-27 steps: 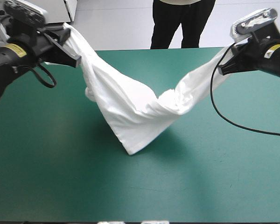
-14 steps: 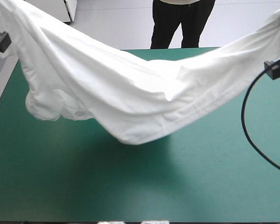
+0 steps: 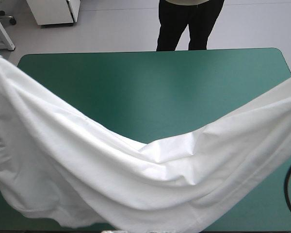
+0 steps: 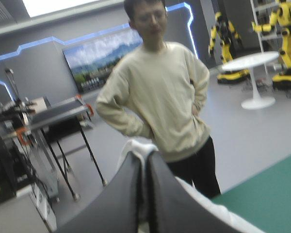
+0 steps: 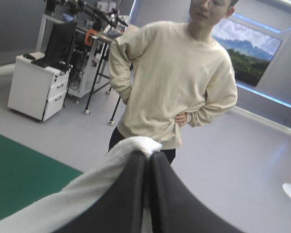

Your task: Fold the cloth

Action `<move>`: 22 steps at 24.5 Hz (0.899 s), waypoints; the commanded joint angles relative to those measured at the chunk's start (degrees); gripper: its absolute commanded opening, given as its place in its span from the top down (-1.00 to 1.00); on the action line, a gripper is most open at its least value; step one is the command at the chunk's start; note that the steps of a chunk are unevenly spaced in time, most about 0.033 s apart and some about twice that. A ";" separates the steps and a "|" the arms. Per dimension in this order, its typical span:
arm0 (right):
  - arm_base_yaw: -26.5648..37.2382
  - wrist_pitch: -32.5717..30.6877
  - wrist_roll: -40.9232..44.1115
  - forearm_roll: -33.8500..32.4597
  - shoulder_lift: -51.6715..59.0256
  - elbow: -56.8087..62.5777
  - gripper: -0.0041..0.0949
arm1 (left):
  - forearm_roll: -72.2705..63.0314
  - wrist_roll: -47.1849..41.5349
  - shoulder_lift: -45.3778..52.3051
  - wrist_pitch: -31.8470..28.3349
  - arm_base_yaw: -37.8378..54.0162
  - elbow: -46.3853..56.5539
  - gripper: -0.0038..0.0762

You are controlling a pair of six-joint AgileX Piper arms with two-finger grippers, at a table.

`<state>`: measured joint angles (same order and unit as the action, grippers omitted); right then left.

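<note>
T-shirt [image 3: 150, 179] hangs raised over the teal-green table [image 3: 150, 87], sagging in the middle near its near edge. Left gripper [image 4: 144, 156] pinches the white fabric, jaws nearly together. Right gripper [image 5: 148, 156] does likewise (cloth bunched at the fingertips).

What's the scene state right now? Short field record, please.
cloth: T-shirt, lifted, slung between both arms, sagging in the middle
left tool: shut on the T-shirt, raised, white cloth poking past its tips
right tool: shut on the T-shirt, raised likewise
table: teal-green, near half hidden under the T-shirt
cloth touching table: cannot tell
fold: not yet made
</note>
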<state>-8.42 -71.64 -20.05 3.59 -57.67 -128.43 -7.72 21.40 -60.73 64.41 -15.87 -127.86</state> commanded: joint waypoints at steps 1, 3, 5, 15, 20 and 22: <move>0.32 1.43 0.59 -0.97 -2.33 4.60 0.94 | -0.07 -0.86 -1.08 -4.85 0.00 7.95 0.93; 0.32 2.30 1.32 -0.97 -3.19 8.19 0.94 | -0.07 -1.01 -1.49 -6.81 0.00 13.13 0.93; 0.32 4.02 1.66 -0.97 -4.43 12.67 0.94 | -0.19 -1.30 -2.18 -9.48 0.00 18.76 0.93; 0.32 21.75 2.05 -1.42 -18.60 28.92 0.94 | 1.92 -2.56 -16.60 -29.39 0.00 36.30 0.93; 3.51 32.30 1.79 0.04 -33.34 28.81 0.95 | 2.20 -2.56 -31.83 -39.99 0.00 36.30 0.93; 5.35 34.05 1.14 2.06 -37.95 28.81 0.95 | 2.43 -2.56 -37.08 -42.30 0.00 36.30 0.93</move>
<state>-5.06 -43.54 -17.82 3.78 -94.15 -98.18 -5.12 19.40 -96.04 28.62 -15.87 -90.02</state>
